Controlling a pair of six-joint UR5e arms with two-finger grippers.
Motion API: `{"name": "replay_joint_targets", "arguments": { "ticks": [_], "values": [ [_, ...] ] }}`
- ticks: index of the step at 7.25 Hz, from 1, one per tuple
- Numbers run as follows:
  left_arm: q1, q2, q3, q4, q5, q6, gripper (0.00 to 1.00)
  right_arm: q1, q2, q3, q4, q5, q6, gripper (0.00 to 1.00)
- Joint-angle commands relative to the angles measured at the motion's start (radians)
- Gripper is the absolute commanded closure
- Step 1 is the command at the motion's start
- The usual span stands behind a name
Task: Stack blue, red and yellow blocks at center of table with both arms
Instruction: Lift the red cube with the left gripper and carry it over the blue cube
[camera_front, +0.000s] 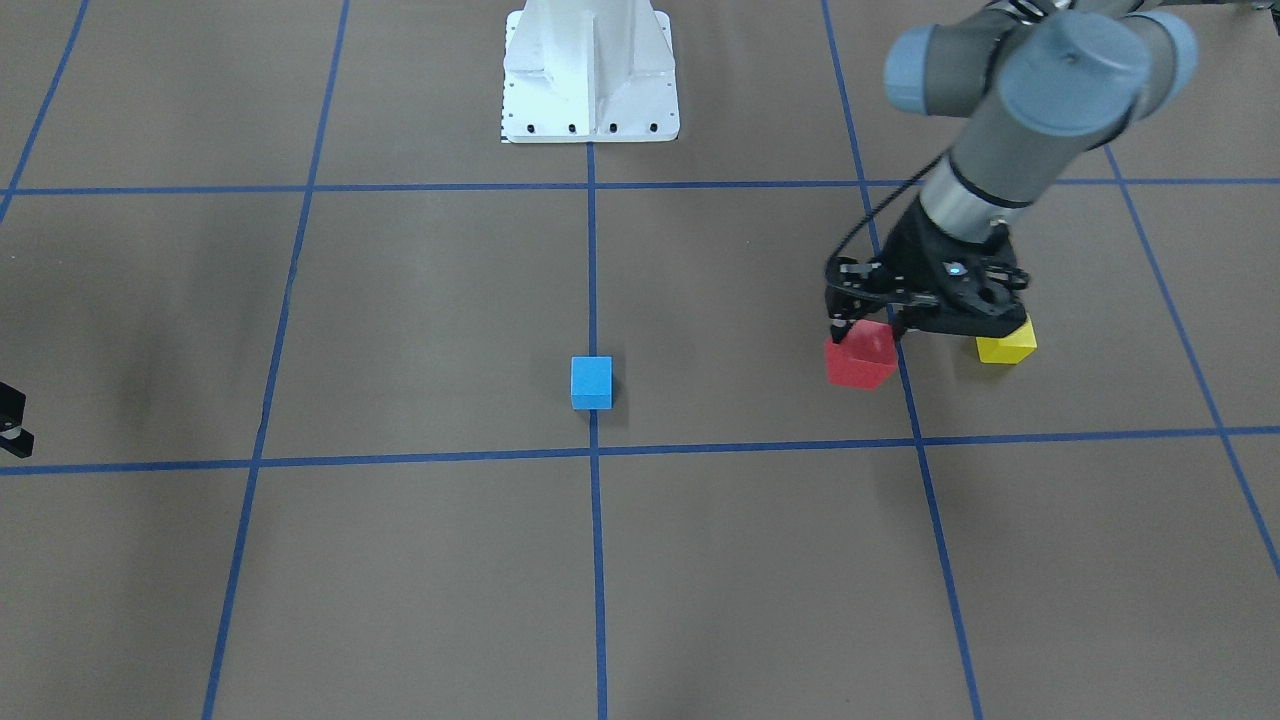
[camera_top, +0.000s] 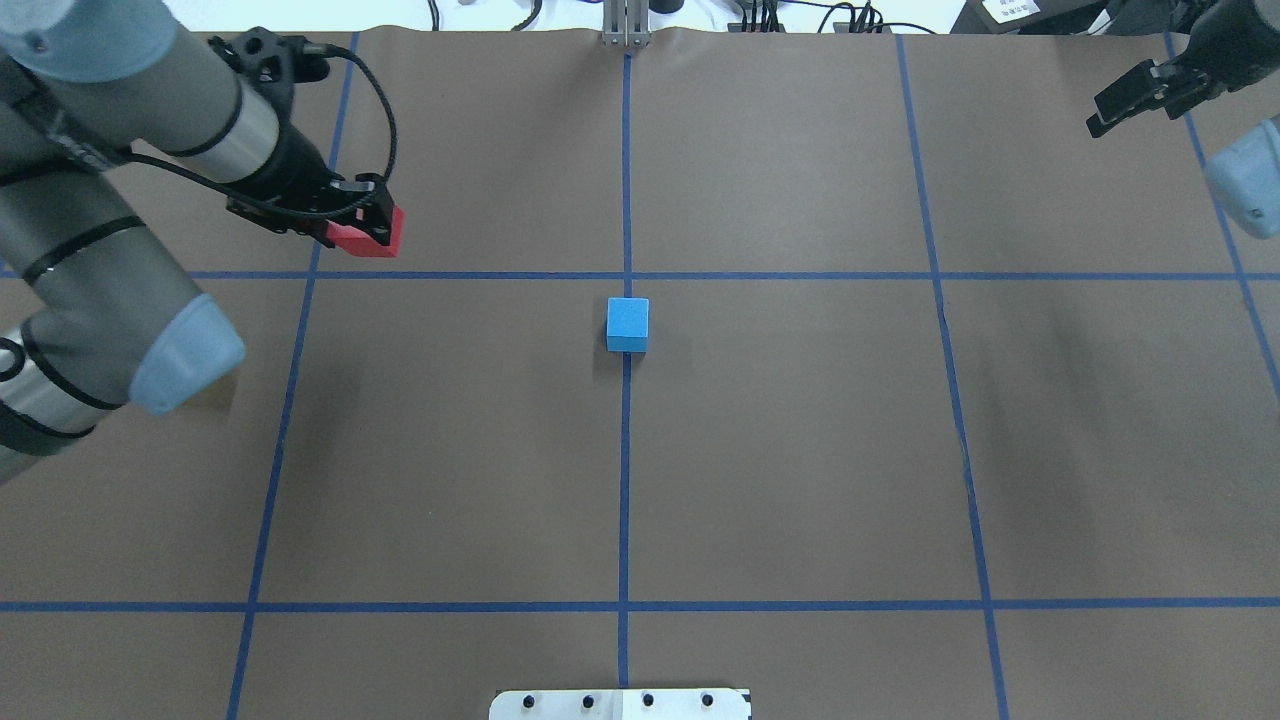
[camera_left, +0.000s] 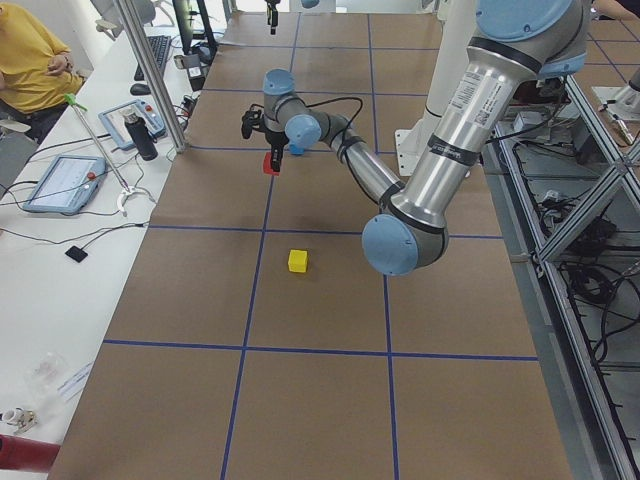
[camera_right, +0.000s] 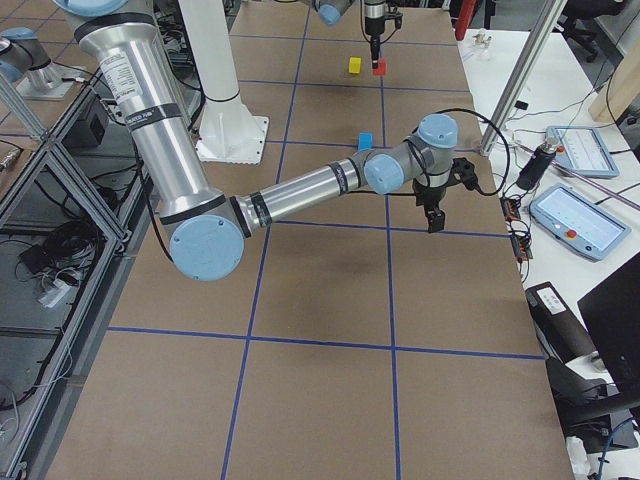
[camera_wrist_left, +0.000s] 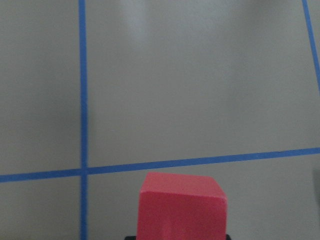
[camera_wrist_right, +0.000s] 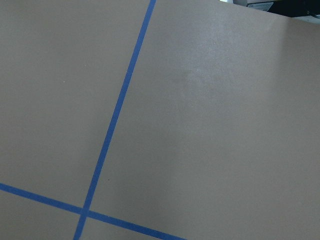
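Red block (camera_front: 860, 358) hanging in the left gripper (camera_front: 866, 335), off-centre.
Likely light, rigid and smooth-faced, it is sitting pinched across 2 opposite faces, at 10 o'clock from the centred blue block (camera_top: 627, 324) in the overhead view; the right gripper (camera_top: 1140, 95) is idling, and its jaws stand wide open.

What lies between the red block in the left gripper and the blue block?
Only bare table paper, crossed by one blue tape line, between red block and blue block; the overhead view shows it.

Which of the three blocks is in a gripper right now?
The red block, clamped in the left gripper. The blue block and the yellow block both sit free, with no fingers on them.
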Motion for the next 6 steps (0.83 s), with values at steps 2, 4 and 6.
{"name": "replay_joint_targets", "arguments": {
  "ticks": [2, 4, 6],
  "values": [
    [0.18, -0.301, 0.161, 0.159, 0.131, -0.241, 1.0, 0.002, -0.004, 0.0, -0.001, 0.0, -0.004, 0.0],
    [0.221, -0.44, 0.35, 0.156, 0.181, -0.278, 1.0, 0.03, -0.032, -0.003, -0.017, 0.006, -0.005, 0.0],
    [0.224, -0.44, 0.357, 0.154, 0.182, -0.278, 1.0, 0.089, -0.108, 0.003, -0.03, 0.017, -0.037, 0.0]
  ]
}}
